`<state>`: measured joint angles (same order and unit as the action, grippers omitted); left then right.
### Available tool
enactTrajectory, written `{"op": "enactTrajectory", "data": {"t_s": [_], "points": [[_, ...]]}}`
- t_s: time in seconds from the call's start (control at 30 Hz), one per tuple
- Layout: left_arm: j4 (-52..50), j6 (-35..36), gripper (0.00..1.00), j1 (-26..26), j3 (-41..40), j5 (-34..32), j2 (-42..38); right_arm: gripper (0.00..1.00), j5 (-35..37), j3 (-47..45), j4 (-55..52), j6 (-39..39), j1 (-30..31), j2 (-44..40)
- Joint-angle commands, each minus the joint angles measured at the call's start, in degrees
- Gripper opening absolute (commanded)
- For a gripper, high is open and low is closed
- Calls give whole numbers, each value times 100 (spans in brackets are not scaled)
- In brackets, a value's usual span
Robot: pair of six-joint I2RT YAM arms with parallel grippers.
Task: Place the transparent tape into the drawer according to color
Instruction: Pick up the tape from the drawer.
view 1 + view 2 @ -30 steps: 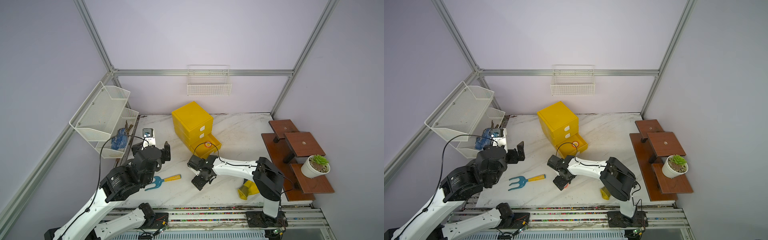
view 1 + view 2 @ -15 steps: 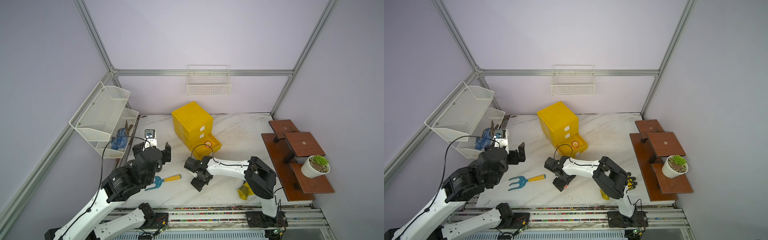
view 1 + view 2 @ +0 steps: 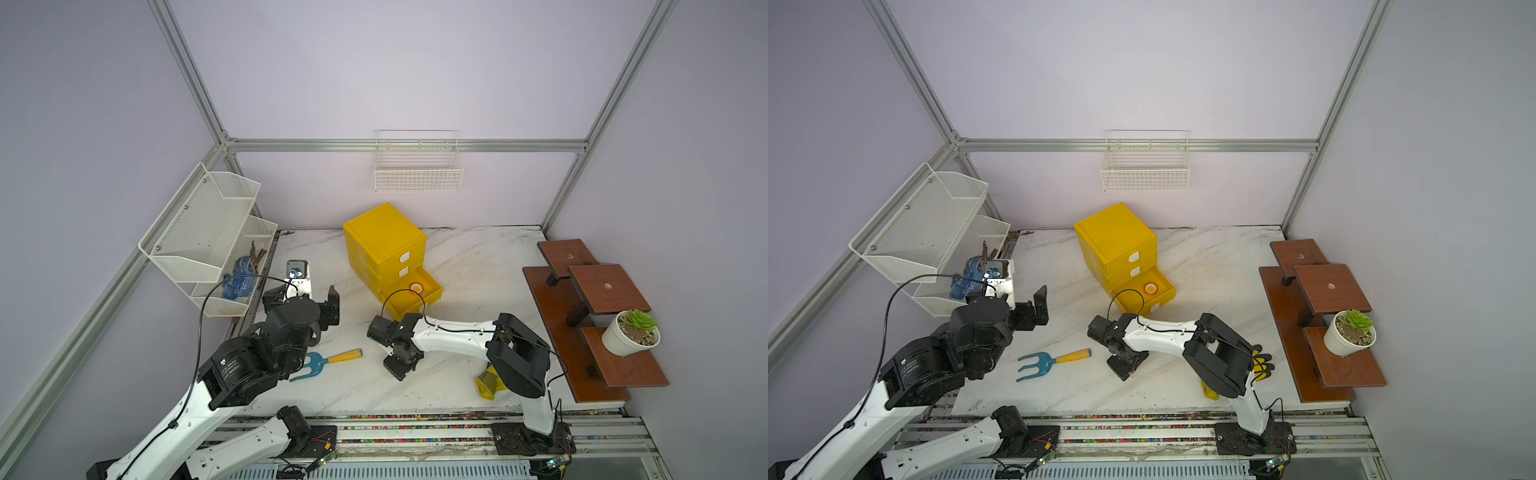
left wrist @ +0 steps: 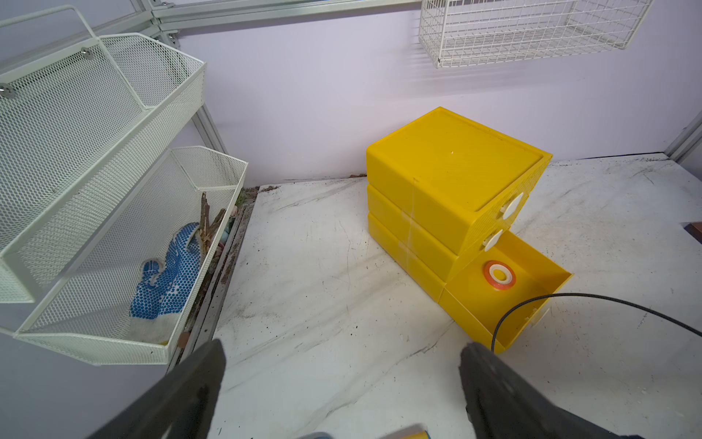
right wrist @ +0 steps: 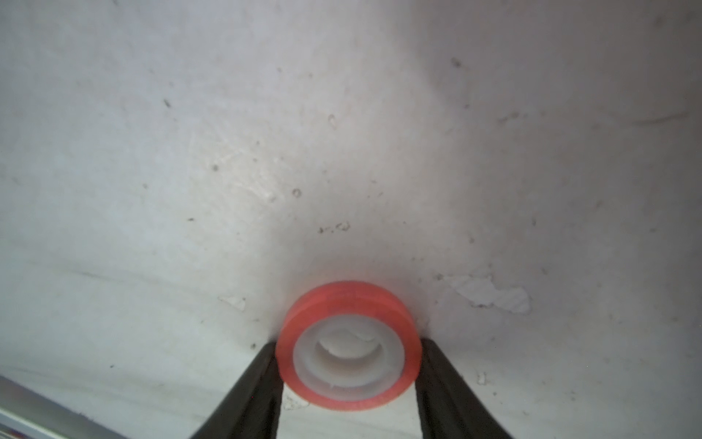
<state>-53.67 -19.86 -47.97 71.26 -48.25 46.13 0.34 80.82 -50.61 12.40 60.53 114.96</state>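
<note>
The marble table (image 3: 478, 266) is occupying the lower middle of both top views. The yellow cabinet (image 3: 384, 232) is standing at its centre rear with only the bottom drawer (image 4: 467, 315) pulled out. The left pincer (image 4: 342, 347) is being held wide and empty, left of centre, well apart from the work. The right pincer (image 5: 347, 347) is being held low on the table just below frame centre, in front of the drawer. Its fingers (image 5: 258, 380) are pressing both sides of a red roll (image 5: 342, 300), which is resting on the table. A matching red roll (image 4: 507, 279) is lying in the drawer, so that drawer is judged the destination.

Risks are being noted. The grip is being taken near the fingertips on a slick round rim, so the roll could be squeezed out or tilted on lifting. The arm's black cable (image 4: 569, 294) is arching over the drawer front and could be snagging the rim, dragging the likely light cabinet. A high release could be bouncing the roll out.
</note>
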Motion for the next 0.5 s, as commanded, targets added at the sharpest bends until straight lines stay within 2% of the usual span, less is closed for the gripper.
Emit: {"op": "enactTrajectory", "data": {"t_s": [0.0,0.3,0.47], "points": [[105,104,100,42,-93,-97,-60,52,-120,-56,387,81,-5,-54],[-19,-43,100,42,-256,-107,-7,50,-144,-207,1040,408,-301,-1163],[-3,-141,100,50,-349,-24,1,50,622,5,1194,445,-724,-1692]]}}
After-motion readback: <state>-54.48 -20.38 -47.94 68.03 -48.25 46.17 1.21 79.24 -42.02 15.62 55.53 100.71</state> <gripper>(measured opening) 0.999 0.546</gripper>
